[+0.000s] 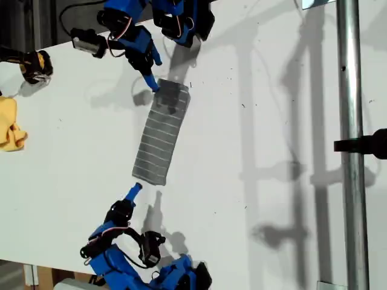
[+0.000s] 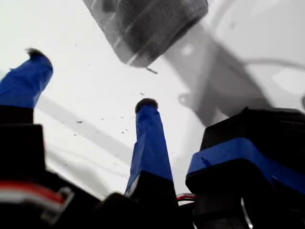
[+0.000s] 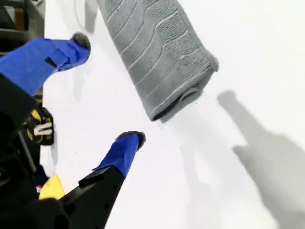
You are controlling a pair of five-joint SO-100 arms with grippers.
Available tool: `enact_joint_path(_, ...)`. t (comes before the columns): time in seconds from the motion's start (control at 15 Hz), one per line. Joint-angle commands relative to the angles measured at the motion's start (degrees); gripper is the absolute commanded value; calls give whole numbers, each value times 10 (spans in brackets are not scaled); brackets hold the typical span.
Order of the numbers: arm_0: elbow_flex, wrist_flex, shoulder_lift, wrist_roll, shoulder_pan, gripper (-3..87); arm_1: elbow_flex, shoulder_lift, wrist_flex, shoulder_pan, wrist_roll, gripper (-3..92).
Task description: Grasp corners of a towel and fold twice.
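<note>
**Both tools open at the two ends of the folded towel**

The grey square cloth towel with thin white stripes (image 1: 160, 133) lies flat on the white counter (image 1: 272, 121) as a long, narrow strip. Its short end shows stacked layers in the second wrist view, so I judge that at least one fold is done.

My first tool (image 1: 152, 81) is just beside one short end of the towel, with its fingers spread and holding nothing. My second tool (image 1: 136, 189) is just beside the opposite end, also spread and empty.

If an end-to-end fold remains, I should take the two corners (image 3: 212, 64) of one short end. I must pinch all layers together, because the lower layers can slip out. Then I lift only a little and lay this end over the other one with the edges matching. The fabric is soft, so a slow pull is safer.

A plain yellow cloth (image 1: 11, 130) and a black and yellow object (image 1: 33, 63) lie well apart from the towel. A metal pole (image 1: 354, 151) stands far from it on the other side. Nothing lies between the towel and my tools.
</note>
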Motion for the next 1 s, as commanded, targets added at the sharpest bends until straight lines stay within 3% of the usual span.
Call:
enact_joint_path(0.0, 216, -50, 265, -35, 25, 291, 39, 116, 29, -65, 124, 360)
enact_joint_path(0.2, 489, -112, 582, -133, 99, 222, 91, 199, 33, -214, 316, 318)
enact_joint_path(0.33, 644, -121, 828, -182, 140, 159, 145, 239, -1, -274, 376, 302)
enact_joint_path(0.47, 740, -127, 943, -230, 177, 151, 142, 213, 0, -287, 393, 317)
enact_joint_path(0.6, 809, -176, 942, -270, 214, 152, 141, 174, -10, -286, 398, 340)
enact_joint_path(0.73, 833, -203, 942, -273, 236, 149, 149, 86, -36, -254, 380, 361)
enact_joint_path(0.93, 830, -186, 942, -276, 242, 148, 224, 33, -130, -164, 309, 377)
